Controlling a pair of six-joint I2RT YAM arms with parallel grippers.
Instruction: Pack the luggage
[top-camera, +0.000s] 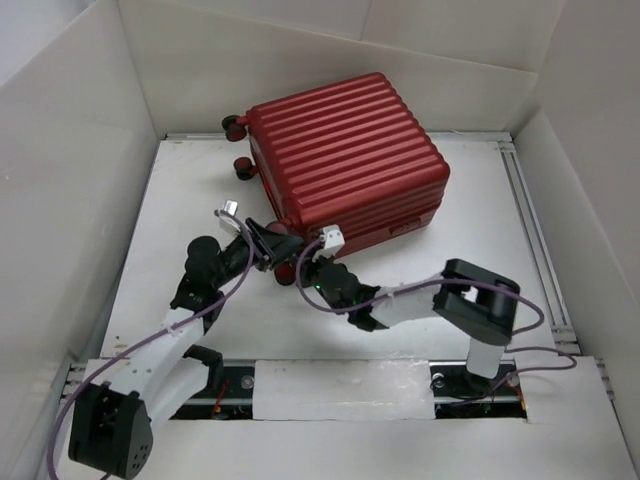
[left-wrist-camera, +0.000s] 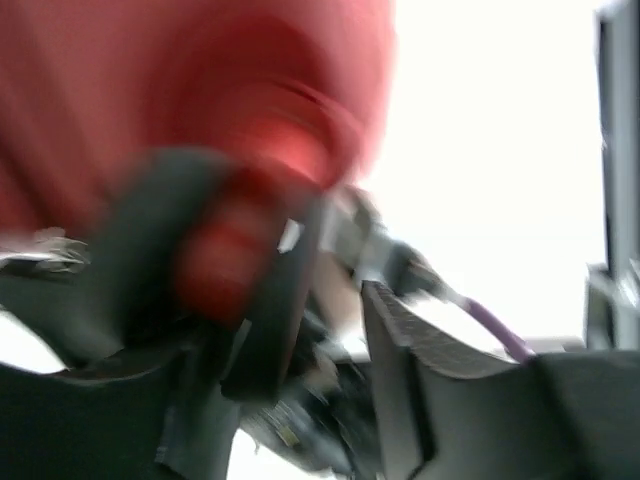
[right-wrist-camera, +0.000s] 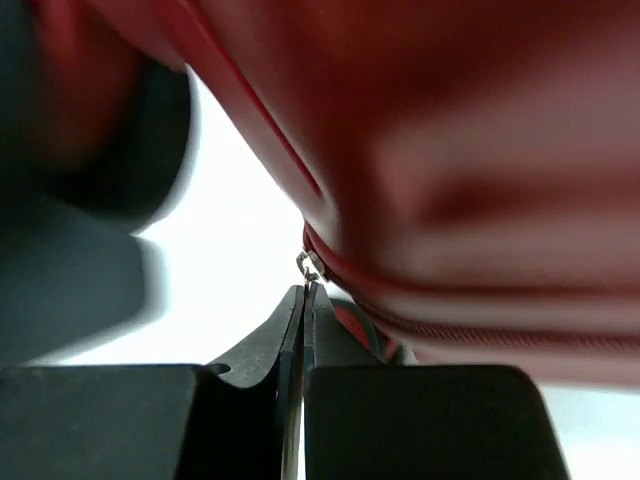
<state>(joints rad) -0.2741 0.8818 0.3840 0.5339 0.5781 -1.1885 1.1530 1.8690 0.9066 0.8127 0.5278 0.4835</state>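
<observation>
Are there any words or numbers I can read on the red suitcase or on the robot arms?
None: no text can be read in any of the views.
The luggage: plain red ribbed shell, no brand or label shows from above.
Left wrist view: too blurred to read anything.
Right wrist view: only the red shell and its zip up close, with no writing.

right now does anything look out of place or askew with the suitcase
Nothing spilled or damaged. The luggage lies closed but skewed to the table edges, wheels toward the far left. The right fingers are shut on its zipper pull at the near-left corner.
</observation>
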